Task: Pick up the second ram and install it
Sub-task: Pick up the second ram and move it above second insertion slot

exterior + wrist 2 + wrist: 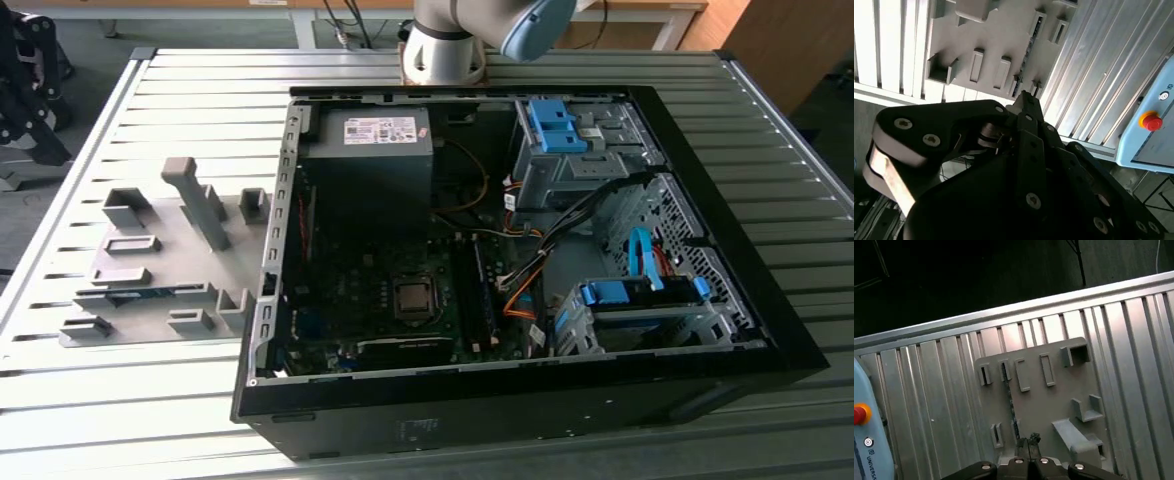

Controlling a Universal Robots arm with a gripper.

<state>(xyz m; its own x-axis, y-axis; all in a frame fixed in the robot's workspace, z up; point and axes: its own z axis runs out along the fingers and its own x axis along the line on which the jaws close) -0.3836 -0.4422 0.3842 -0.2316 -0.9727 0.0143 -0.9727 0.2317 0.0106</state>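
The second ram (147, 293) is a thin blue-green stick standing on edge in a slot of the grey fixture (174, 250), on the exterior view's left beside the computer case. Both wrist views look down on it from high up, and the ram (1008, 390) (1030, 40) appears as a narrow dark line across the fixture (1054, 400) (989, 30). My gripper (1027, 441) (1026, 99) hangs well above the fixture, roughly in line with one end of the stick. Its black fingers are shut, tips together, holding nothing.
An open black computer case (747, 330) lies on the ribbed metal table (160, 100), with long black motherboard slots (477, 290) inside. The arm's base (447, 50) stands behind the case. A pale blue pendant with a red button (1152, 121) (859, 413) lies just inside the table's edge.
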